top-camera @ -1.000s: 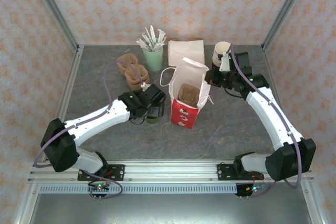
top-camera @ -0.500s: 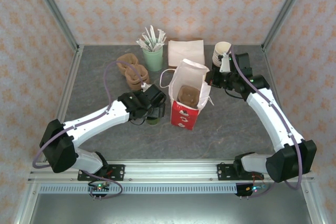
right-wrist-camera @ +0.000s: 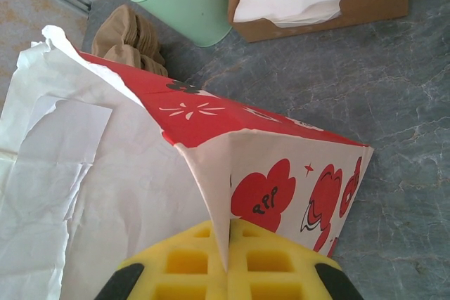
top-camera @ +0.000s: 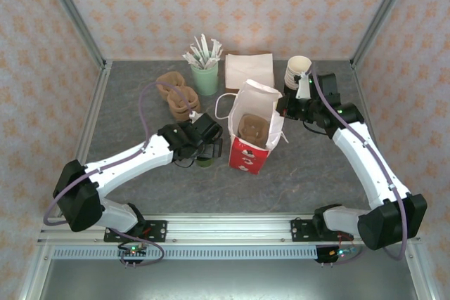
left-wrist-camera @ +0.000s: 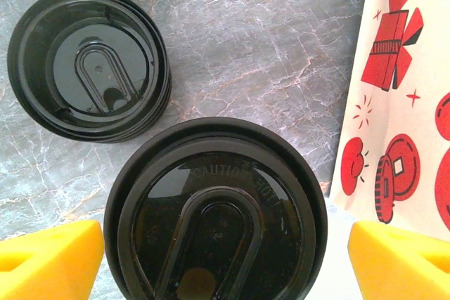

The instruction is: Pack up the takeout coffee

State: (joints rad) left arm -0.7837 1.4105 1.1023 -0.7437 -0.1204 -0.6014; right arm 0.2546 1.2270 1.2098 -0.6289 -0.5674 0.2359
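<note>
The takeout coffee (left-wrist-camera: 214,216), an olive-green cup (top-camera: 204,161) with a black lid, stands on the table just left of the red-and-white paper bag (top-camera: 247,147). My left gripper (left-wrist-camera: 225,261) hovers over it, open, with one yellow finger (left-wrist-camera: 49,261) on each side of the lid and a gap showing on the right side. In the top view the left gripper (top-camera: 204,150) covers most of the cup. My right gripper (right-wrist-camera: 228,258) is shut on the bag's upper rim (right-wrist-camera: 211,173), holding the mouth open. A brown cup carrier (top-camera: 250,128) sits inside the bag.
A stack of loose black lids (left-wrist-camera: 88,61) lies just beyond the coffee. Brown carriers (top-camera: 177,96), a mint cup of sticks (top-camera: 205,76), a napkin tray (top-camera: 249,69) and stacked lidless cups (top-camera: 298,69) line the back. The bag wall (left-wrist-camera: 401,103) is close to my left gripper's right finger.
My right gripper has shifted slightly to the right with the bag rim, tilting the bag a little. The left gripper's fingers have spread slightly; the coffee has not moved.
</note>
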